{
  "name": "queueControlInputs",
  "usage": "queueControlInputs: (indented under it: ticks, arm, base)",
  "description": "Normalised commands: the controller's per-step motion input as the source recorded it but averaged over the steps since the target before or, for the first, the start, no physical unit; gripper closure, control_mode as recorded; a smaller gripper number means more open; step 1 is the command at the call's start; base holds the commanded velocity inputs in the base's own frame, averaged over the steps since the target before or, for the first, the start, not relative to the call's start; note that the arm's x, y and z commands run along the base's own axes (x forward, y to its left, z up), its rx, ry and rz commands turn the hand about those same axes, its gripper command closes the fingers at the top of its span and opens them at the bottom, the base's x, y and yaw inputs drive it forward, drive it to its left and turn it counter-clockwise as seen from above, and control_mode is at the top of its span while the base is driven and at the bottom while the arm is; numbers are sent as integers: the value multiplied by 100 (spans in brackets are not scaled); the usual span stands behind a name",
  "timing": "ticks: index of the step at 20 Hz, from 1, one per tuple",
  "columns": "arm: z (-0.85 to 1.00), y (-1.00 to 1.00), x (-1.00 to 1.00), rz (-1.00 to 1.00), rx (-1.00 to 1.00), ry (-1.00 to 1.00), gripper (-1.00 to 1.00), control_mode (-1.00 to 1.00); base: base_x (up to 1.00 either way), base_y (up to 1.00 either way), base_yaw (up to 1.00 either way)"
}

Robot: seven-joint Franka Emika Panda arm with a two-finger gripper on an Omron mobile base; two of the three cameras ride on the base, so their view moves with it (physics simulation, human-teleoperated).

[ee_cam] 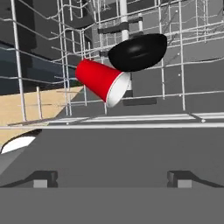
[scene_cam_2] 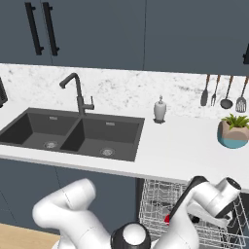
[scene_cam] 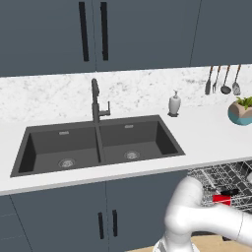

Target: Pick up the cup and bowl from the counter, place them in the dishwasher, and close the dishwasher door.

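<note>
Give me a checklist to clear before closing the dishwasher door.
1. Cup in the rack: ok, lying on its side among the wires.
2. Bowl in the rack: ok, beside the cup, touching or nearly so.
3. Gripper free of load: ok, open and holding nothing.
4. Counter free of cup and bowl: ok.
5. Hand out of the dishwasher: not ok, low at the rack.
6. Rack pushed fully in: not ok, pulled out.
</note>
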Motion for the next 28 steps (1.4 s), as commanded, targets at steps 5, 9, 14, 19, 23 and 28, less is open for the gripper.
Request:
queueControlInputs:
  ticks: [5,9,14,19,23,28]
  arm:
    - [-14,0,-84,0,-1,0,-100,-100]
    - [-17,5,-33,0,-3,-3,-100,-100]
    - [-17,14,10,0,-4,-14,-100,-100]
    - [-37,6,11,0,0,-7,-100,-100]
    - [-58,0,27,0,-1,-1,-100,-100]
    - [-25,0,55,0,-5,-9,-100,-100]
  base:
    - [0,0,0]
    - [0,0,0]
    - [0,0,0]
    - [0,0,0]
    - [0,0,0]
    - [0,0,0]
